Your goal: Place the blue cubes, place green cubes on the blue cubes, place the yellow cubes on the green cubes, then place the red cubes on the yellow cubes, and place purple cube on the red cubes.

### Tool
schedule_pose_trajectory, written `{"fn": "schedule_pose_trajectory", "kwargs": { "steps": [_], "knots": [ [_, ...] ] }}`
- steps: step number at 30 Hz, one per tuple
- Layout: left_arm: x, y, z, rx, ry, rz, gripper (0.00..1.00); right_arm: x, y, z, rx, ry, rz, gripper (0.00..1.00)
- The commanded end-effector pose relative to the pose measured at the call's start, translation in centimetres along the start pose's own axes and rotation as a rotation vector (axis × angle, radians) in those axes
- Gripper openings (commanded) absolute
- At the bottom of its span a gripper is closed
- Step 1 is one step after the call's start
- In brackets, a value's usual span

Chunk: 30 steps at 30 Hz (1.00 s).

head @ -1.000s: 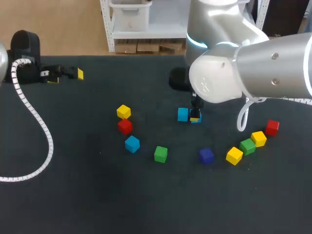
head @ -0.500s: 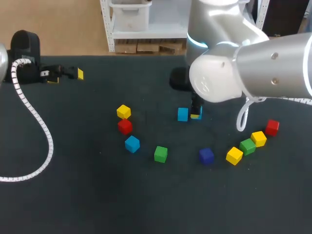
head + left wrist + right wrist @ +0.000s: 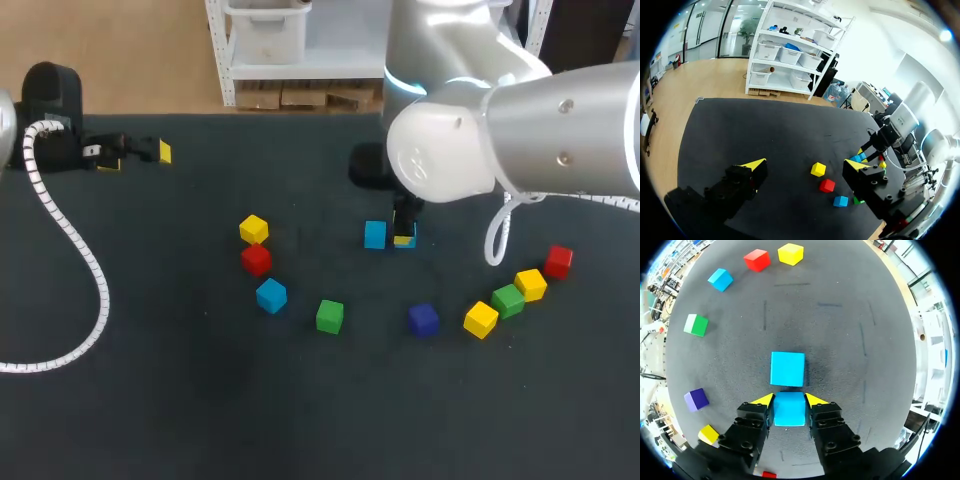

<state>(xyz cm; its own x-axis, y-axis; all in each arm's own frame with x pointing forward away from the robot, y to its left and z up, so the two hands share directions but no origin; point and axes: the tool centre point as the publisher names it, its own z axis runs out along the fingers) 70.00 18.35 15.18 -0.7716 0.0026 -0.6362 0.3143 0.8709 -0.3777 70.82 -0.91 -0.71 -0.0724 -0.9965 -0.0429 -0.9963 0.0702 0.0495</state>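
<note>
Nudging a sky-blue plastic cube slightly rightward beside its twin cube, your right tool stays clamped on it; blue base nearly placed.

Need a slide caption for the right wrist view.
Right gripper shut on a blue cube, with a second blue cube just ahead on the dark table.

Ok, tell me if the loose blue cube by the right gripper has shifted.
No. The loose blue cube keeps the same spacing from the yellow cube and red cube.
</note>
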Motion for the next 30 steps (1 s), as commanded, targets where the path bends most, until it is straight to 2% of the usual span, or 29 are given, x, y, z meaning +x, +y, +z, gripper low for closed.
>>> {"fn": "schedule_pose_trajectory", "kwargs": {
  "steps": [1,11,14,15,16,17,23,30],
  "knots": [
    [0.1,0.2,0.0,0.008,-0.006,0.002,1.0,0.1,0.2,-0.1,-0.001,-0.005,0.0,0.31],
    [0.1,0.2,0.0,0.008,-0.006,0.002,1.0,-0.1,0.6,0.1,-0.011,-0.011,-0.012,0.32],
    [0.1,0.2,0.0,0.008,-0.006,0.002,1.0,-0.1,0.6,0.1,-0.006,-0.009,-0.019,0.39],
    [0.1,0.2,0.0,0.008,-0.006,0.002,1.0,-0.1,0.6,0.0,-0.005,-0.009,-0.019,0.46],
    [0.1,0.2,0.0,0.008,-0.006,0.002,1.0,-0.1,0.6,0.0,-0.004,-0.01,-0.019,0.64],
    [0.1,0.2,0.0,0.008,-0.006,0.002,1.0,-0.1,0.6,-0.1,-0.002,-0.01,-0.018,1.0],
    [0.1,0.2,0.0,0.008,-0.006,0.002,1.0,-0.4,0.3,-0.7,0.005,-0.026,-0.004,1.0],
    [0.1,0.2,0.0,0.008,-0.006,0.002,1.0,-1.7,0.0,-1.3,0.006,-0.046,-0.01,1.0]
  ]
}}
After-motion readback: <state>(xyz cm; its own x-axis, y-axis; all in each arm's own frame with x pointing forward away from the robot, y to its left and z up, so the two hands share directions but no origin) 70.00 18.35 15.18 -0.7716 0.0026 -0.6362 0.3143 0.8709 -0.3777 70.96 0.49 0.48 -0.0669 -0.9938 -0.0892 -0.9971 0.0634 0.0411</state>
